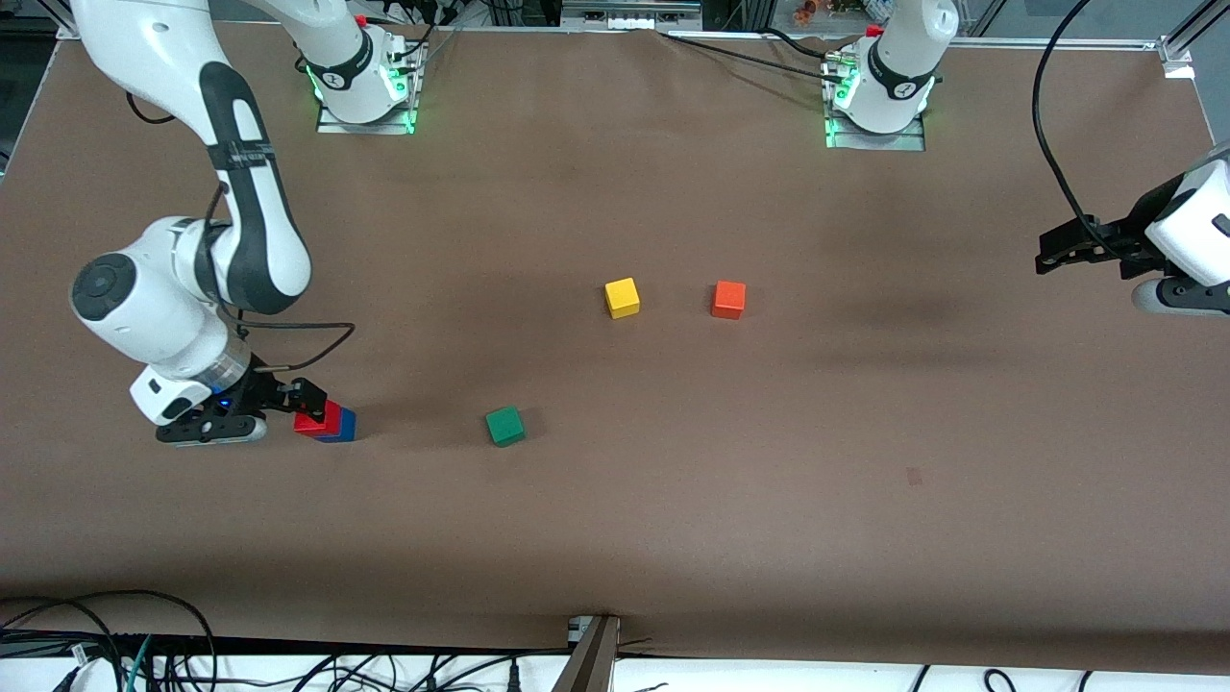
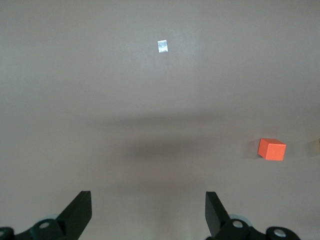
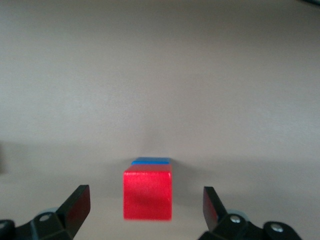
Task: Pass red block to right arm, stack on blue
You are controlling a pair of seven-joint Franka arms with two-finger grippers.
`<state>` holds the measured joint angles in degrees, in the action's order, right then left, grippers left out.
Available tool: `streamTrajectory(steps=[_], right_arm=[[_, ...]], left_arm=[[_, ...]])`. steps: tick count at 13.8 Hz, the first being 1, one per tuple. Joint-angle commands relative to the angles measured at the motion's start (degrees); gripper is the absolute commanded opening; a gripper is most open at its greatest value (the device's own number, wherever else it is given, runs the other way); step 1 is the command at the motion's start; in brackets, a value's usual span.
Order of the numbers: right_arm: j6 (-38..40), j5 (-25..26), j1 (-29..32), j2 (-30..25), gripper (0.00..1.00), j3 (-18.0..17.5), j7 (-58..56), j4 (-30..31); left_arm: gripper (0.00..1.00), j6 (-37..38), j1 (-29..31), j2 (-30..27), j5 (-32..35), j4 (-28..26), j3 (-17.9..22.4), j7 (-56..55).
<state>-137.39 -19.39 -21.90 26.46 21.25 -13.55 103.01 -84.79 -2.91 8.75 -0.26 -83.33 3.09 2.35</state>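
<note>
Right gripper point(image 1: 309, 408) sits spread apart beside the red block point(image 1: 318, 419), which we see resting on the blue cube point(image 1: 340, 426). Our left gripper point(image 2: 147, 212) waits, fingers apart, near an orange cube point(image 2: 271, 149). Right wrist view: red block point(image 3: 148, 194) untouched.

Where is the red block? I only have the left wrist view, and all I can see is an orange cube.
Observer: The red block sits on top of the blue block, toward the right arm's end of the table.
Operator: Is it being held?
Observer: No. The right tool is open, with a finger on either side of the red block and a gap on each side.
Operator: Any other cubes out there?
Observer: A green cube lies nearer to the front camera than your orange cube.
</note>
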Motion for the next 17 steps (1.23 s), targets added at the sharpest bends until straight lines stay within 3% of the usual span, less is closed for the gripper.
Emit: streamTrajectory(steps=[1,6,11,16,17], right_arm=[[9.04,0.67,-0.16,-4.21,1.0,1.86,0.01,-2.46],[22.83,4.34,-0.33,-8.26,1.0,5.73,1.41,-7.55],[37.87,14.28,-3.14,-18.08,1.0,4.59,14.93,-8.79],[44.57,14.47,-2.63,-24.7,1.0,4.07,16.97,-8.53],[44.75,14.47,-0.18,-24.87,1.0,1.89,16.71,-8.53]], left_arm=[[1.0,0.94,0.36,1.27,-0.88,2.2,-0.1,-0.33],[1.0,0.94,0.36,1.44,-0.79,2.2,-0.1,-0.33],[1.0,0.94,0.36,1.44,-0.88,2.2,-0.01,-0.33],[1.0,0.94,0.36,1.36,-0.97,2.47,-0.01,-0.33],[1.0,0.86,0.36,1.36,-0.97,2.55,-0.01,-0.33]])
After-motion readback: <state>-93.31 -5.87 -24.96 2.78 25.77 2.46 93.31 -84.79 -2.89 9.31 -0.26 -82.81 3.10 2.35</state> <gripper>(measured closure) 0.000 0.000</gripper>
